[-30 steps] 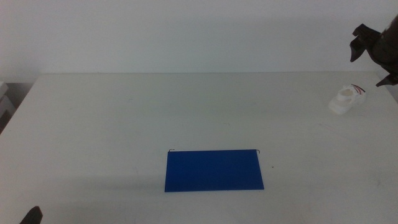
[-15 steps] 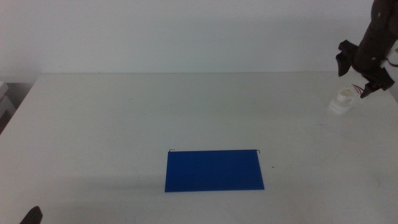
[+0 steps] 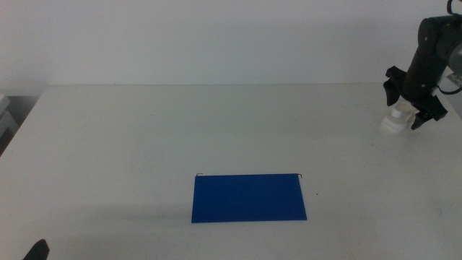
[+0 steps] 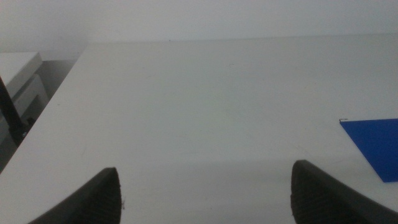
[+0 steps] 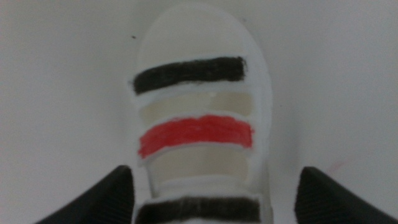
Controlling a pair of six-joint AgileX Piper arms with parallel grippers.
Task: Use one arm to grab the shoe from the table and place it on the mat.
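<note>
White tabletop (image 3: 144,144) fills most of the middle view, with a plain pale wall behind it. Toward the near edge, a little right of centre, lies the dark blue mat (image 3: 248,197), flat and bare. At the far right the right arm (image 3: 432,43) reaches down so that its right gripper (image 3: 409,108) sits over the small white shoe (image 3: 393,120), one jaw on each side of it; from this view only the pale sole end of the shoe shows, well apart from the mat. The right wrist view looks straight down on the shoe (image 5: 198,118) and adds what the middle view hides: a black strap, then a red one, then another black one, with the two jaws spread wide on either side and clear of the shoe's sides. The left gripper (image 4: 205,190) waits at the near left corner, jaws wide apart over bare table, with a corner of the mat (image 4: 378,146) showing in its wrist view.
</note>
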